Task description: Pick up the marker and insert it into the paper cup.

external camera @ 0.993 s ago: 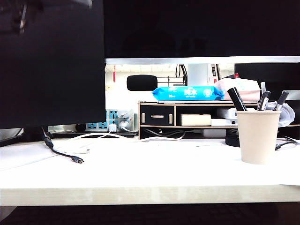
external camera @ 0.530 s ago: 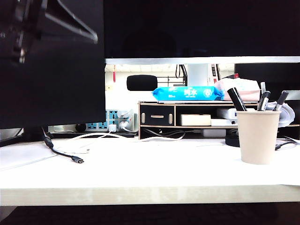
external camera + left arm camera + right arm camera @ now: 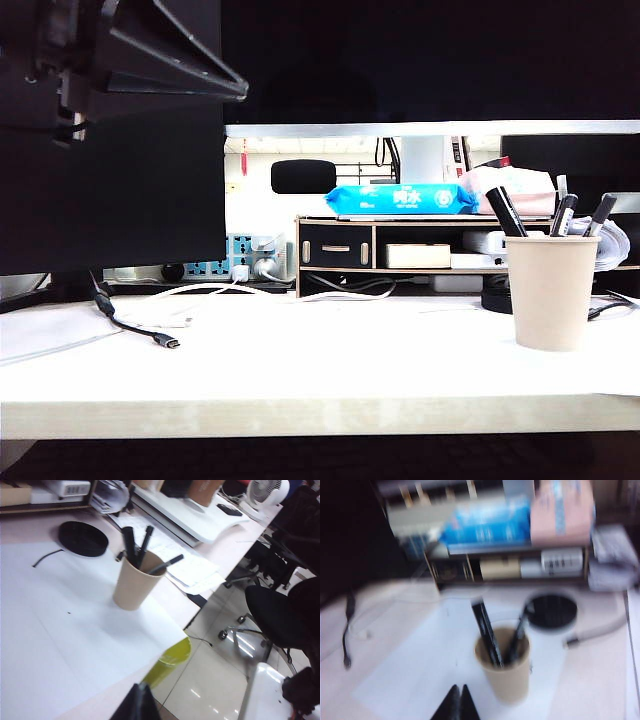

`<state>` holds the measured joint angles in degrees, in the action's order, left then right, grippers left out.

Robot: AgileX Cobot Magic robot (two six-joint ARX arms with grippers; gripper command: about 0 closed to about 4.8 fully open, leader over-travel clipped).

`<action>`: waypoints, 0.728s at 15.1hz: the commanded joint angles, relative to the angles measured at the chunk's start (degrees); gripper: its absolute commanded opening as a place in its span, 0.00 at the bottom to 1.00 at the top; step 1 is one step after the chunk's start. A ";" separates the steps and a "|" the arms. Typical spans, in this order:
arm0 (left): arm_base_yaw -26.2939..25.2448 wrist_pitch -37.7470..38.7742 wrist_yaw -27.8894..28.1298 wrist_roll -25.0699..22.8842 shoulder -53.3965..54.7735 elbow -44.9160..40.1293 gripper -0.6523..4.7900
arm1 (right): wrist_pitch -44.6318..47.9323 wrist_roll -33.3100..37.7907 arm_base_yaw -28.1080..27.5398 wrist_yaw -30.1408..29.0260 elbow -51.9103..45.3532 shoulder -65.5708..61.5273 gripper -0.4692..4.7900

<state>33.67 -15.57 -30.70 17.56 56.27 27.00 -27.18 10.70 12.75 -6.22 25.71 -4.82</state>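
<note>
Bright even indoor light, dark backlit upper exterior view, right wrist view motion-blurred, floor glare.

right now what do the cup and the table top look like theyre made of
Cup: looks like paper, matte beige, no print, with a rolled rim and tapered wall. Table: probably laminated board, pale and smooth, with faint wood grain on its front edge; a white sheet covers the part under the cup.

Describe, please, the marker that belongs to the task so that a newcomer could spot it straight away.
Start at the paper cup standing on the white table, on the right of the exterior view. Three pens stick out of it. The marker is the leftmost one there, leaning left: thicker, all black and rising highest above the rim, unlike the two slimmer pens with pale marks beside it.
</note>
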 commanded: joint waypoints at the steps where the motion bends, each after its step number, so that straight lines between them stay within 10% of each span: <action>1: 0.37 -0.79 -0.20 -0.61 -0.09 0.02 0.11 | 11.04 0.26 -0.07 -1.64 -7.74 0.00 0.08; 11: 0.37 -0.79 -0.61 -0.20 -0.09 0.04 0.11 | 20.17 0.15 -0.13 1.57 -19.87 0.00 0.08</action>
<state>34.00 -15.59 -30.92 17.52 56.27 27.00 -8.40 10.87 12.69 -5.98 5.93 -4.89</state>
